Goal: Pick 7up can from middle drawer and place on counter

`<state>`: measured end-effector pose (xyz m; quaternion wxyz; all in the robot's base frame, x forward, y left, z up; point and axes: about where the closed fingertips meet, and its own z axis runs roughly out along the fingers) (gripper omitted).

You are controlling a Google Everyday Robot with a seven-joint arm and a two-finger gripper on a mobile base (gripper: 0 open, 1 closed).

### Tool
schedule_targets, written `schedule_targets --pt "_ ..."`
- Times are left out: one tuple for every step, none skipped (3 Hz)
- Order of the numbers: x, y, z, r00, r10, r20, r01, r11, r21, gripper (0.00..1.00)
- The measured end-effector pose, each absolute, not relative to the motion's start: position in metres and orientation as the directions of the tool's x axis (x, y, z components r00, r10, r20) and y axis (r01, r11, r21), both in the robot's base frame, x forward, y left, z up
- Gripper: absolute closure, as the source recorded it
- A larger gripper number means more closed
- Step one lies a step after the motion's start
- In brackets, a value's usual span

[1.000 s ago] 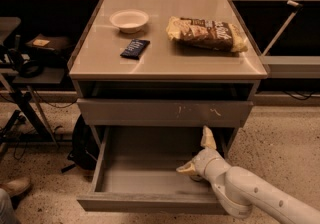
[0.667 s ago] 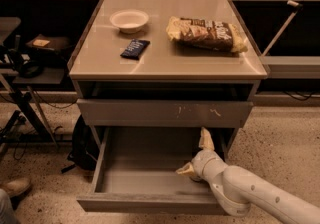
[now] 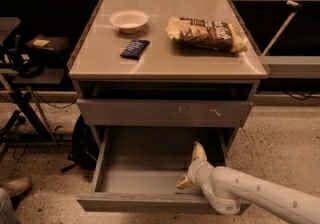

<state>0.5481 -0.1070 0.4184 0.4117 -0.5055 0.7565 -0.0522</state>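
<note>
Figure. The step in hand, judged as the reach into the drawer before the can is grasped. The middle drawer (image 3: 136,179) is shown pulled out toward the near side, below a shut drawer front with pale scratch marks (image 3: 165,112). The gripper (image 3: 189,166) is seen low inside the drawer at its right side, carried by the pale arm (image 3: 260,196) that enters from the near right. Its two fingers (image 3: 199,150) are spread wide, one pointing toward the far wall and one toward the near left, and nothing is seen held between them. The 7up can is not visible. The bare drawer floor shows no can, so it is either hidden behind the gripper or the near front panel, or it cannot be placed.

For a sound grasp, the can is best located first. The jaws are then set on either side of its body, well below the silver top. They are closed only when the can is centred, since a thin can is easily dented or tipped. A straight lift is advised, so that the scratched front overhead is cleared.

On the counter (image 3: 165,64) a bowl (image 3: 129,20), a dark packet (image 3: 135,48) and a chip bag (image 3: 206,33) are seen. The bare near part is judged the safest spot for setting the can down.
</note>
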Motion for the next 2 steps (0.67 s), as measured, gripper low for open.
schedule_targets --pt "0.548 -0.107 0.418 -0.15 -0.808 -0.57 -0.722 0.484 -0.495 0.0" --pt "0.571 -0.133 0.432 -0.192 -0.801 -0.567 -0.686 0.523 -0.506 0.0"
